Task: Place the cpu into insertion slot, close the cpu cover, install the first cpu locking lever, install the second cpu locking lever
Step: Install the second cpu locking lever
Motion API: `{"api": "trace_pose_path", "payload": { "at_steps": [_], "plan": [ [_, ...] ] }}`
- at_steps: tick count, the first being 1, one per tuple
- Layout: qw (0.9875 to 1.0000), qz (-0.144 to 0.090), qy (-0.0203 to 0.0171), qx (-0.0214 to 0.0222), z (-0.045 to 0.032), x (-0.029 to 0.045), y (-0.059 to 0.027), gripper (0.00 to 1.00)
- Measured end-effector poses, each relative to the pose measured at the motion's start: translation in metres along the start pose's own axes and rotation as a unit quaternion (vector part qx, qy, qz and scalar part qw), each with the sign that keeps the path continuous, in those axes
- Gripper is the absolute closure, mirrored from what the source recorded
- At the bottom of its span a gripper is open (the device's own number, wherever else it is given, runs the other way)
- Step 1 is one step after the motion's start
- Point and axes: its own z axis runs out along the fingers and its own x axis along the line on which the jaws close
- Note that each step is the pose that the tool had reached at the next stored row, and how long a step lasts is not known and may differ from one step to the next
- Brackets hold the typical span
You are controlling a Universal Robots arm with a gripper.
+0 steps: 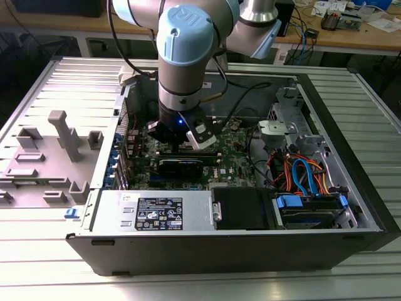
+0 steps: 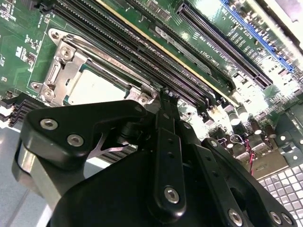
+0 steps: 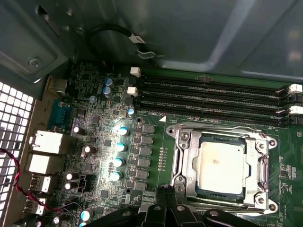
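Tool (image 3: 163, 198) (black) beside insertion slot (image 3: 182, 163) holding cpu (image 3: 220, 166).

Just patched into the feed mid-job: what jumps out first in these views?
The arm reaches down into the open computer case, its gripper low over the green motherboard. In both wrist views the cpu lies seated in the insertion slot, its pale metal face showing through the cpu cover lying flat around it.
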Motion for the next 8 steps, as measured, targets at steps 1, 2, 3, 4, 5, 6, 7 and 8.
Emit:
{"api": "trace_pose_path", "payload": {
  "at_steps": [1,2,3,4,5,6,7,8],
  "plan": [
    [1.0000,0.000,-0.0001,-0.0004,0.0001,0.0000,0.0000,0.89],
    [1.0000,0.000,-0.0002,-0.0011,0.0003,0.0000,-0.0001,0.89],
    [1.0000,0.000,-0.0002,-0.0016,0.0004,0.0000,-0.0001,0.89],
    [1.0000,0.000,-0.0003,-0.0023,0.0005,0.0000,-0.0001,0.89],
    [1.0000,0.000,-0.0004,-0.0035,0.0008,0.0000,-0.0002,0.89],
    [1.0000,0.000,-0.0005,-0.0044,0.0010,0.0000,-0.0002,0.89],
    [1.0000,0.000,-0.0008,-0.0065,0.0015,0.0000,-0.0003,0.89],
    [1.0000,0.000,-0.0009,-0.0074,0.0017,0.0000,-0.0003,0.89]
  ]
}}
